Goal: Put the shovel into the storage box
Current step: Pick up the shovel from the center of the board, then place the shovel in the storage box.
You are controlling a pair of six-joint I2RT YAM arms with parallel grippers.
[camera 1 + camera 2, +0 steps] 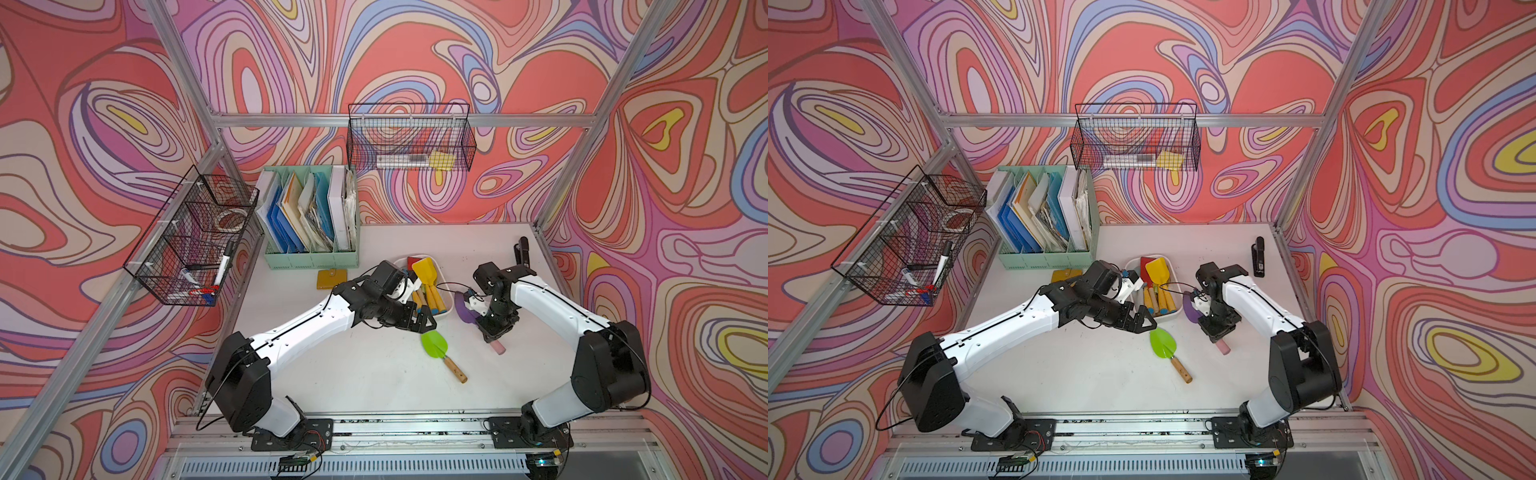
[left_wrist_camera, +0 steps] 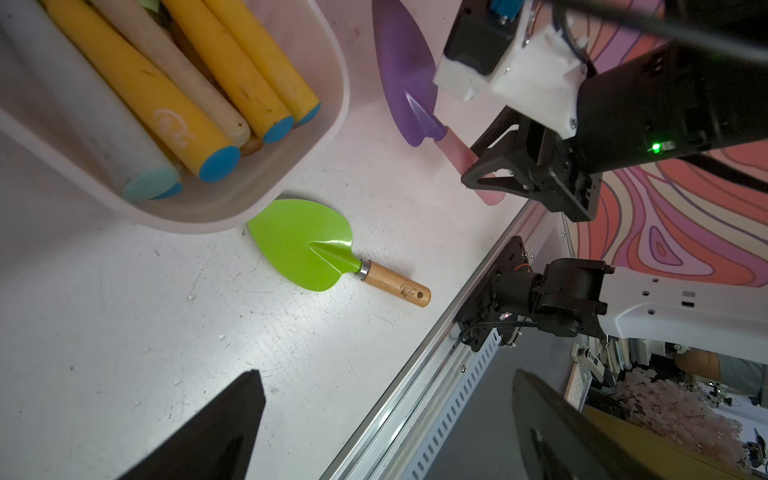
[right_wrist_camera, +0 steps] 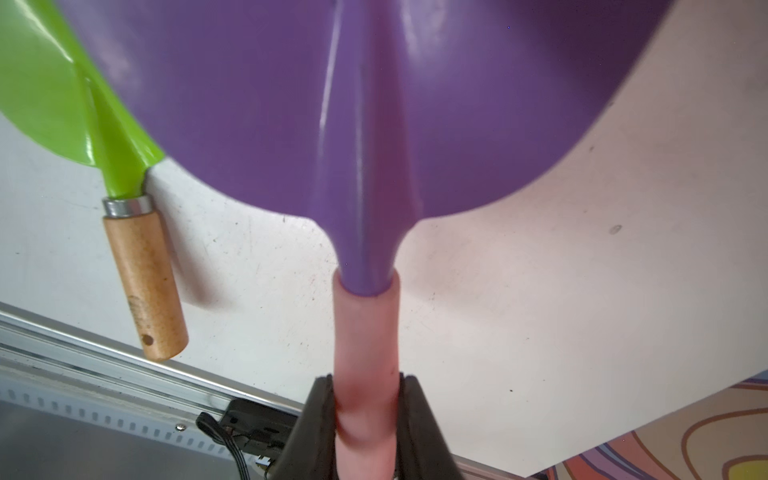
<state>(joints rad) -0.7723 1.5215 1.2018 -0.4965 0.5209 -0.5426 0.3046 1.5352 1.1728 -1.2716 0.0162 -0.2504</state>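
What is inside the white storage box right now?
The storage box holds several shovels: a yellow blade over a red blade, and yellow handles with blue ends. The left arm covers part of the box, so the exact count is unclear.

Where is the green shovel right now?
In both top views the green shovel lies flat on the table, just outside the storage box, below the open left pincer.

Plenty tucked out of sight on this one.

The left arm covered one end of the storage box [image 1: 442, 316] in both top views, the purple shovel [image 3: 374, 124] ran off the right wrist frame's edge, its blade tip unseen, and the items in the back wire basket [image 1: 1136, 143] were too small behind the mesh to make out.
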